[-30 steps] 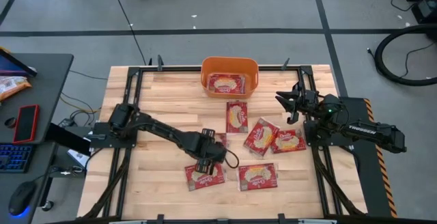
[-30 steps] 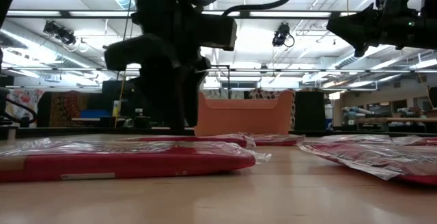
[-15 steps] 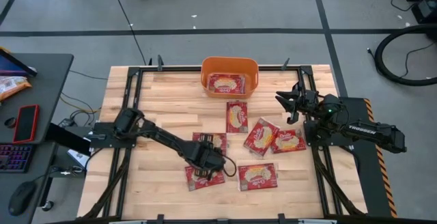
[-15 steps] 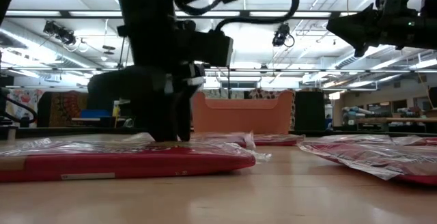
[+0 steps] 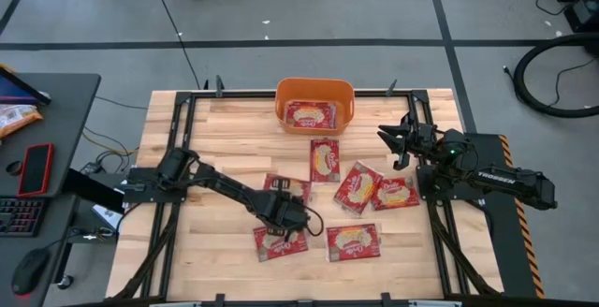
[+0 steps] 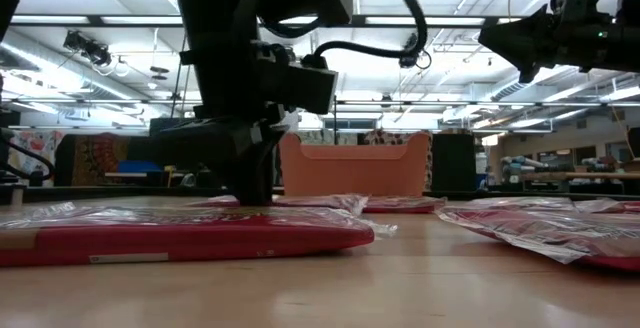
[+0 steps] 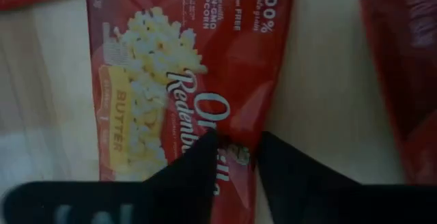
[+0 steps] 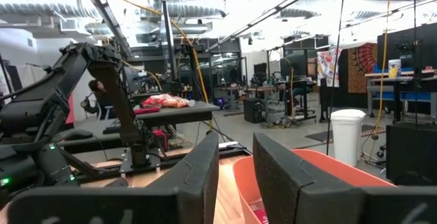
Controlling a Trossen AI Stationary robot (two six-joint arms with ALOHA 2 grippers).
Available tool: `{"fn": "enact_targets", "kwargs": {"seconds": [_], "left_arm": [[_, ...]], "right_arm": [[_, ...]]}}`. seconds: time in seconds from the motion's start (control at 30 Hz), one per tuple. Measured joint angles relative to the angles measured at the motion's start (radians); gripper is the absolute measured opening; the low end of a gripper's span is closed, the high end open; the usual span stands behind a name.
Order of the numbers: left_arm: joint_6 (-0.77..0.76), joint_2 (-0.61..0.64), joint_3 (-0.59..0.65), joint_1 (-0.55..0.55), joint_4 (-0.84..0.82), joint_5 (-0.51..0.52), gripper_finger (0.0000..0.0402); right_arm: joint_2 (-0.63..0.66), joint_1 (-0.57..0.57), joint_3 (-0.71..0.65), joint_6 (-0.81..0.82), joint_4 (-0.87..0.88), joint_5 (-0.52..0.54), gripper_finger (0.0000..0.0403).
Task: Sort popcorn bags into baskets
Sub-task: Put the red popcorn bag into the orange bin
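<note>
popcorn bag point(image 7: 184, 80), a flat red crinkly plastic packet near the middle of the table: light, limp, slippery, so pinch an edge. left gripper point(image 7: 235, 157) sits narrowly parted upon it; right gripper point(image 5: 397, 144) idles parted at three o'clock.

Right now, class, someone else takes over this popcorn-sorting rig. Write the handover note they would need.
Left gripper: down on one popcorn bag near the table's centre, jaws a narrow gap apart; the bag lies flat, not lifted.
Right gripper: idle above the table's right side, jaws open, holding nothing.
Done: one bag lies in the orange basket at the far edge.
Left: six bags on the wooden table, spread between the centre and the front, including the one under the left gripper.
Next, probably: grip that bag and carry it to the basket.
</note>
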State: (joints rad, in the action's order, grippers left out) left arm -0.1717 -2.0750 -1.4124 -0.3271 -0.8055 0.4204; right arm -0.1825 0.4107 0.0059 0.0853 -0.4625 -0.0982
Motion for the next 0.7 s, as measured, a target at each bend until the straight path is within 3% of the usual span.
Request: {"fn": "enact_targets", "kwargs": {"seconds": [0.2,0.7], "left_arm": [[0.007,0.010,0.000,0.004,-0.017,-0.019,0.0009],[0.068,0.279,-0.010,0.209,-0.040,-0.019,0.0003]], "right_arm": [[0.000,0.000,0.000,0.000,0.000,0.000,0.0096],[0.000,0.000,0.000,0.000,-0.001,0.000,0.0096]]}}
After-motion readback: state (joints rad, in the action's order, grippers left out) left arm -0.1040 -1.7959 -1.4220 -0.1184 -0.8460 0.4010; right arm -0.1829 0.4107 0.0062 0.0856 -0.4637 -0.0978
